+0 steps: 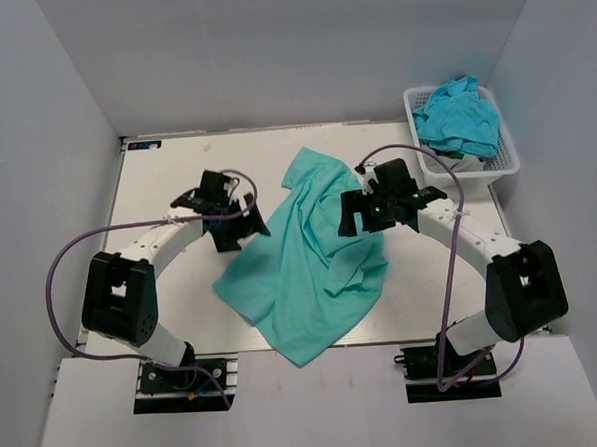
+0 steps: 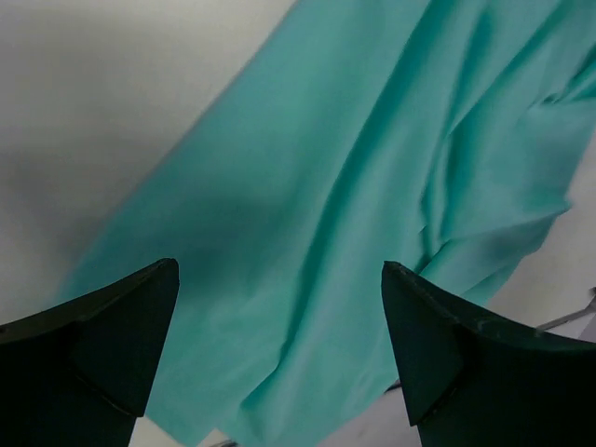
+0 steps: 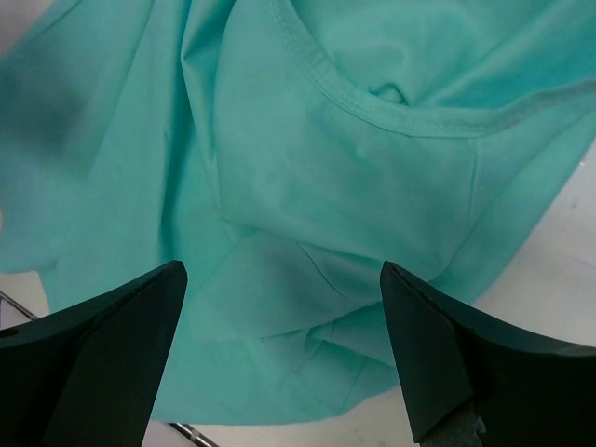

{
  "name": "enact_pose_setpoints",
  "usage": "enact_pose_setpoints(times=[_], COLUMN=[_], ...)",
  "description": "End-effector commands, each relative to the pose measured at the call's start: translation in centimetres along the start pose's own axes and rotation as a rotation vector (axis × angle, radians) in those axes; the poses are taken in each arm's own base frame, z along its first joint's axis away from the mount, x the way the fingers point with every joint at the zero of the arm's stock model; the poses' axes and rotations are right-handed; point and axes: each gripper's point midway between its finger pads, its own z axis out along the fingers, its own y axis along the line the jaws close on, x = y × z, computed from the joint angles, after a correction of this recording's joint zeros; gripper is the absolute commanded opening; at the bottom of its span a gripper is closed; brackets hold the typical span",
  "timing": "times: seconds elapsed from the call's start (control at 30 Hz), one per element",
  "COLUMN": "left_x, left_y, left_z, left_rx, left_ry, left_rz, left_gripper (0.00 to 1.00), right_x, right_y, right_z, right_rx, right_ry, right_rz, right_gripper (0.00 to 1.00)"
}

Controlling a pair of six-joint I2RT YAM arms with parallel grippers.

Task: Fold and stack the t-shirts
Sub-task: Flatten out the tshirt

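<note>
A teal-green t-shirt [image 1: 306,263] lies rumpled across the middle of the table, its lower corner over the front edge. My left gripper [image 1: 241,227] is open and empty, hovering above the shirt's left edge; the fabric [image 2: 354,233] fills its wrist view. My right gripper [image 1: 356,217] is open and empty above the shirt's right side, where a curved collar seam [image 3: 372,107] and folds show. More turquoise t-shirts [image 1: 460,117] are heaped in the white basket at the back right.
The white lattice basket [image 1: 504,165] stands at the table's back right corner, close to my right arm. Grey walls enclose the table on three sides. Purple cables loop from both arms.
</note>
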Motion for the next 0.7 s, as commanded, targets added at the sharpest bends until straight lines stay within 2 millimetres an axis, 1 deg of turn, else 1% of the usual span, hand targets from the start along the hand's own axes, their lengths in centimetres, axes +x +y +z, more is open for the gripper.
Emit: enact_pose_setpoints(times=[0.0,0.03,0.07,0.1,0.13,0.17,0.2,0.23,0.27,0.3,0.37,0.4,0.43,0.47,0.5,0.53,0.57,0.6,0.63,0.67], left_x=[5.7,6.5,8.2,8.8,9.0,9.9,10.2,10.0,10.6,10.4,10.4,10.4,9.9,9.6,9.7,9.7,9.1,8.7,7.7,7.3], left_y=[0.8,1.3,2.8,3.6,3.7,4.6,4.9,4.8,5.4,5.6,5.9,6.6,6.3,6.3,6.4,6.5,6.1,6.1,5.5,5.2], left_z=[-1.8,-2.0,-1.8,-1.9,-2.1,-1.6,-1.5,-1.4,-1.0,-0.5,0.1,0.8,0.9,1.2,1.3,1.6,1.6,1.8,1.7,1.8], left_rx=[0.03,0.018,-0.014,-0.036,-0.026,-0.049,-0.056,-0.057,-0.077,-0.079,-0.106,-0.143,-0.146,-0.155,-0.164,-0.171,-0.161,-0.162,-0.153,-0.148], left_ry=[0.111,0.109,0.134,0.129,0.116,0.127,0.136,0.122,0.144,0.133,0.144,0.153,0.156,0.155,0.165,0.175,0.164,0.152,0.126,0.122], left_rz=[-0.052,-0.045,-0.066,-0.076,-0.072,-0.101,-0.104,-0.114,-0.131,-0.129,-0.143,-0.146,-0.147,-0.138,-0.14,-0.13,-0.128,-0.116,-0.11,-0.097], left_gripper=[0.99,0.99,0.99,0.99,0.99,0.99,0.99,0.99,0.99,0.99,0.99,0.99,0.99,0.99,0.99,0.99,0.99,0.99,0.99,0.99], right_x=[-2.5,-2.1,-3.1,-2.6,-1.8,-2.0,-1.6,-1.4,-1.3,-0.5,0.7,1.0,3.0,3.6,3.9,6.9,7.2,8.8,10.7,13.5], right_y=[1.7,1.6,2.4,2.4,2.2,2.7,2.3,2.3,1.7,1.1,0.1,0.0,-0.6,-0.8,-1.0,-1.8,-1.8,-2.3,-2.5,-3.0], right_z=[0.4,1.3,1.4,2.4,3.9,4.1,5.3,5.6,6.0,6.5,6.8,6.6,6.6,6.4,5.9,5.7,5.1,4.3,3.3,3.0], right_rx=[-0.054,-0.053,-0.088,-0.099,-0.106,-0.131,-0.12,-0.119,-0.09,-0.074,-0.034,-0.024,-0.005,0.003,0.025,0.051,0.059,0.098,0.113,0.137], right_ry=[-0.05,-0.024,-0.044,-0.019,0.023,0.027,0.052,0.059,0.058,0.075,0.097,0.096,0.131,0.14,0.129,0.189,0.185,0.205,0.24,0.309], right_rz=[-0.024,-0.021,-0.036,-0.034,-0.026,-0.023,-0.011,-0.004,0.012,0.025,0.056,0.063,0.076,0.097,0.101,0.127,0.138,0.163,0.183,0.202], right_gripper=[0.9,0.9,0.9,0.9,0.9,0.9,0.9,0.9,0.9,0.9,0.9,0.9,0.9,0.9,0.9,0.9,0.9,0.9,0.9,0.9])
